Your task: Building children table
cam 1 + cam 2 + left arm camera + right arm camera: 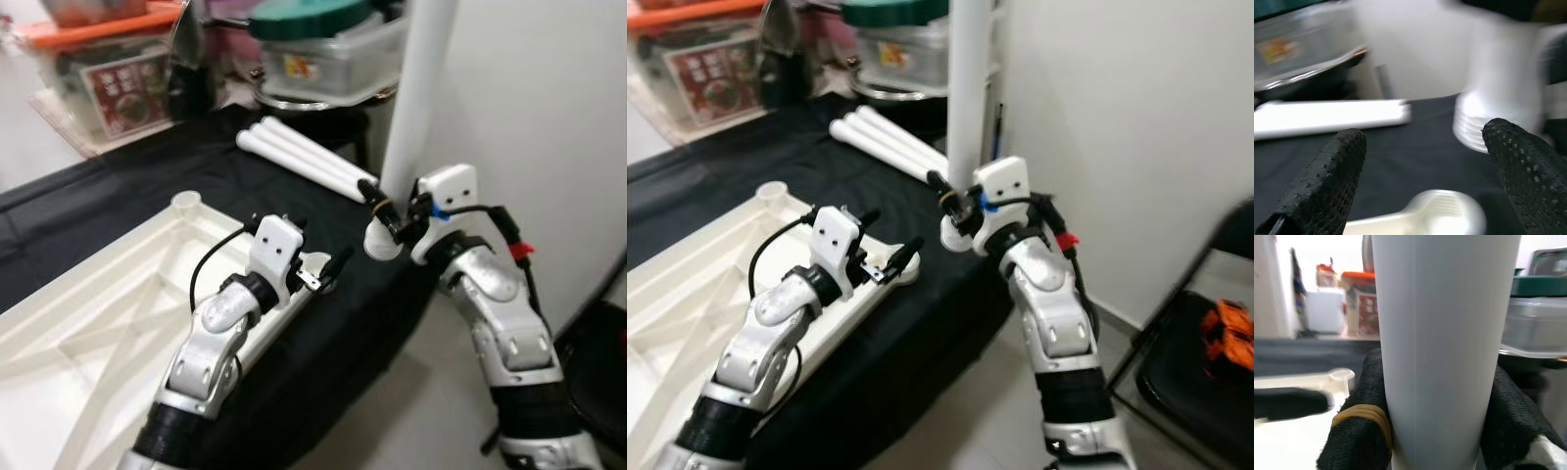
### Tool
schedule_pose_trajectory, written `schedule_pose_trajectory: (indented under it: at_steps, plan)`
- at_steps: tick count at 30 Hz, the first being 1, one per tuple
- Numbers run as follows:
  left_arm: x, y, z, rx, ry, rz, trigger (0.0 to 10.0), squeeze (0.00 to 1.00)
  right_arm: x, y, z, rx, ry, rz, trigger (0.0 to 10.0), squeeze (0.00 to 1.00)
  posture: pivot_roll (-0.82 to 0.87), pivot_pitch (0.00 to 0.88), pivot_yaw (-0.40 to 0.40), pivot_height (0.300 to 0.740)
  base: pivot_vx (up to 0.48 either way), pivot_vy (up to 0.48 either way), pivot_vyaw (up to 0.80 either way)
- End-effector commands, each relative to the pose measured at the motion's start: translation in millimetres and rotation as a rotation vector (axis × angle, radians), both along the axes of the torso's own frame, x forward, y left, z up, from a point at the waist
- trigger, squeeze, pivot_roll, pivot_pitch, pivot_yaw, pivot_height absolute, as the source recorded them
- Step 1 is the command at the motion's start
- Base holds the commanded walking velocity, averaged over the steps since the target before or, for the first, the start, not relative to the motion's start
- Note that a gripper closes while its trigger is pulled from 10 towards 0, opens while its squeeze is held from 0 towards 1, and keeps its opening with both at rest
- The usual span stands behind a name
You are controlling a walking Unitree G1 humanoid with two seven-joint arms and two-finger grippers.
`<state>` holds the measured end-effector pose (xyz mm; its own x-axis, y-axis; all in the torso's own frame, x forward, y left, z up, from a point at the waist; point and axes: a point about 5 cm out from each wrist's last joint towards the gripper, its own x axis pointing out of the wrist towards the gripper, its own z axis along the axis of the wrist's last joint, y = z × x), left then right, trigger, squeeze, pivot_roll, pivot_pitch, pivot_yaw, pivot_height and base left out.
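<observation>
Black cloth (323, 284) covers the work surface, white wall behind. Right gripper (384, 217) is clamped on a smooth white plastic table leg (419, 88), held upright, its ribbed round end (380, 243) just off the cloth's edge. Knobbly black fingers (1359, 431) press both sides of the tube. Left gripper (328, 269) is spread wide, holding nothing, over the rounded corner of the white ribbed tabletop (108, 313) lying on the cloth beside the leg. Three more white legs (304, 157) lie side by side behind the upright one. Further back: a clear lidded bin with a green lid (328, 44), contents unclear.
</observation>
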<state>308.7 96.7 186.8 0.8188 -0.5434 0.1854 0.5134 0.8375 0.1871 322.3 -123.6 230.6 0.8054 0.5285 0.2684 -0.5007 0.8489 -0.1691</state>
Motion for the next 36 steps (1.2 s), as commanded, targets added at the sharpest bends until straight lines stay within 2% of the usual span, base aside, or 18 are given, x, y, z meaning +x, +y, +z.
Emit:
schedule_pose_trajectory:
  at_steps: [1,5,9,11,16,17,18,21,23,24,26,27,28,29,30,31,33,36]
  plan:
    - [-0.4,-4.3,3.3,0.007,-0.009,-0.01,10.0,0.0,-0.5,-10.7,0.7,0.011,0.008,-0.025,10.0,0.0,-0.08,0.056,0.018,0.74,0.0,0.0,0.0]
    - [-0.7,-2.3,0.8,0.096,0.015,-0.053,10.0,0.0,-4.6,-14.6,2.1,-0.033,-0.002,0.018,10.0,0.0,-0.08,0.062,0.017,0.74,0.0,0.0,0.35]
    - [-3.4,1.4,-1.4,0.156,0.033,-0.102,10.0,0.0,-6.6,-17.1,2.7,-0.012,0.005,0.037,10.0,0.0,-0.08,0.066,0.018,0.74,0.0,0.0,0.8]
    - [-7.0,11.8,-1.1,0.2,0.058,-0.143,10.0,0.0,-6.6,-20.2,-0.6,-0.034,0.039,0.03,10.0,0.0,-0.08,0.073,0.018,0.74,0.0,0.0,0.0]
    - [-5.5,21.4,0.0,0.213,0.065,-0.118,10.0,0.0,-5.7,-23.1,-2.2,-0.044,0.051,0.016,10.0,0.0,-0.08,0.079,0.019,0.74,0.0,0.0,0.0]
    - [-10.4,28.4,-3.8,0.265,0.096,-0.154,10.0,0.0,-4.9,-25.7,-3.6,-0.055,0.061,0.003,10.0,0.0,-0.08,0.083,0.015,0.74,0.0,0.0,0.0]
    - [-10.4,28.4,-3.8,0.265,0.096,-0.154,10.0,0.0,-4.9,-25.7,-3.6,-0.055,0.061,0.003,10.0,0.0,-0.08,0.083,0.015,0.74,0.0,0.0,0.0]
    - [-31.0,36.5,-5.0,0.354,0.179,-0.323,10.0,0.0,-3.7,-31.0,-5.4,-0.081,0.079,-0.015,10.0,0.0,-0.08,0.088,0.014,0.74,0.0,0.0,0.0]
    - [-31.0,36.5,-5.0,0.354,0.179,-0.323,10.0,0.0,-3.7,-31.0,-5.4,-0.081,0.079,-0.015,10.0,0.0,-0.08,0.088,0.014,0.74,0.0,0.0,0.0]
    - [-39.3,42.2,-3.9,0.395,0.214,-0.384,10.0,0.0,-3.4,-32.9,-5.7,-0.086,0.086,-0.02,10.0,0.0,-0.08,0.092,0.014,0.74,0.0,0.0,0.0]
    - [-39.3,42.2,-3.9,0.395,0.214,-0.384,10.0,0.0,-3.4,-32.9,-5.7,-0.086,0.086,-0.02,10.0,0.0,-0.08,0.092,0.014,0.74,0.0,0.0,0.0]
    - [-46.1,49.3,-2.3,0.436,0.244,-0.424,10.0,0.0,-3.3,-33.9,-5.5,-0.084,0.094,-0.021,10.0,0.0,-0.07,0.095,0.015,0.74,0.0,0.0,0.0]
    - [-46.1,49.3,-2.3,0.436,0.244,-0.424,10.0,0.0,-3.3,-33.9,-5.5,-0.084,0.094,-0.021,10.0,0.0,-0.07,0.095,0.015,0.74,0.0,0.0,0.0]
    - [-51.3,69.6,0.4,0.563,0.289,-0.41,10.0,0.0,-4.7,-28.8,-2.9,-0.048,0.116,0.015,10.0,0.0,-0.07,0.101,0.013,0.74,0.0,0.0,0.0]
    - [-51.3,69.6,0.4,0.563,0.289,-0.41,10.0,0.0,-4.7,-28.8,-2.9,-0.048,0.116,0.015,10.0,0.0,-0.07,0.101,0.013,0.74,0.0,0.0,0.0]
    - [-50.4,79.3,0.2,0.627,0.31,-0.373,10.0,0.0,-7.7,-20.8,0.4,-0.019,0.12,0.069,10.0,0.0,-0.07,0.102,0.013,0.74,0.0,0.0,0.0]
    - [-50.4,79.3,0.2,0.627,0.31,-0.373,10.0,0.0,-7.7,-20.8,0.4,-0.019,0.12,0.069,10.0,0.0,-0.07,0.102,0.013,0.74,0.0,0.0,0.0]
    - [-49.0,89.8,-1.8,0.701,0.352,-0.322,10.0,0.0,-11.6,-9.7,5.3,0.012,0.123,0.135,10.0,0.0,-0.07,0.103,0.01,0.74,0.0,0.0,0.0]
